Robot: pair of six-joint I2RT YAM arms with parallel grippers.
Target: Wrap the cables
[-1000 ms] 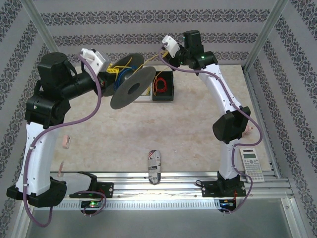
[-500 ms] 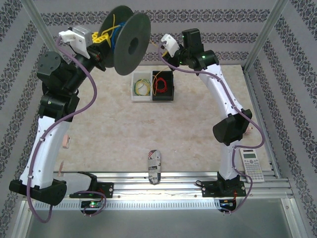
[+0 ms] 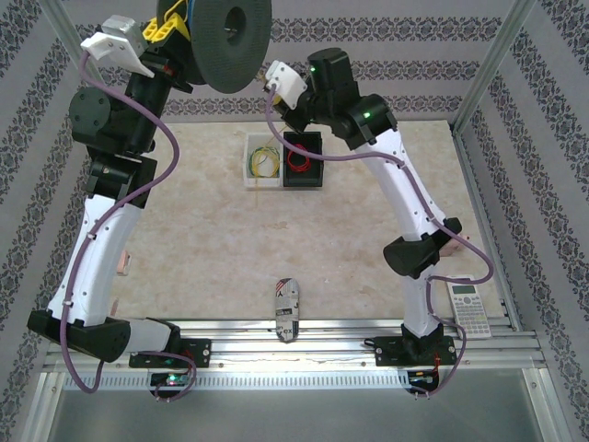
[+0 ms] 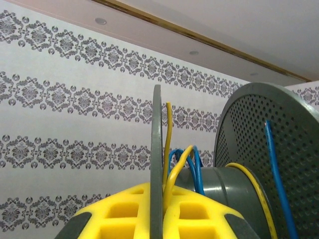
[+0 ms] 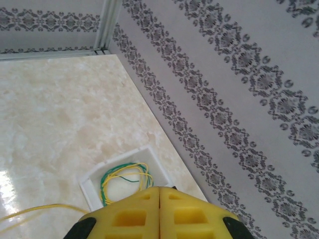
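Note:
My left gripper [image 3: 173, 28] is raised high at the back left, shut on the thin flange of a grey spool [image 3: 225, 37]. In the left wrist view the yellow fingers [image 4: 124, 214] clamp that flange [image 4: 157, 149]; a yellow cable [image 4: 168, 139] and a blue wire [image 4: 197, 164] loop over the hub [image 4: 224, 186]. My right gripper [image 3: 276, 87] hangs above the bins with its jaws closed [image 5: 159, 191]. A thin yellow cable [image 5: 35, 213] runs in under its fingers from the left.
A white bin [image 3: 262, 177] holds coiled yellow and green wires [image 5: 124, 180]; a black bin [image 3: 302, 177] beside it holds red wires. A calculator [image 3: 469, 308] lies at the right front and a small patterned pouch [image 3: 287, 308] at the front middle. Frame posts stand at the corners.
The left arm has lifted the spool up and back from over the bins to the top of the view. The right gripper has moved left, toward the spool.

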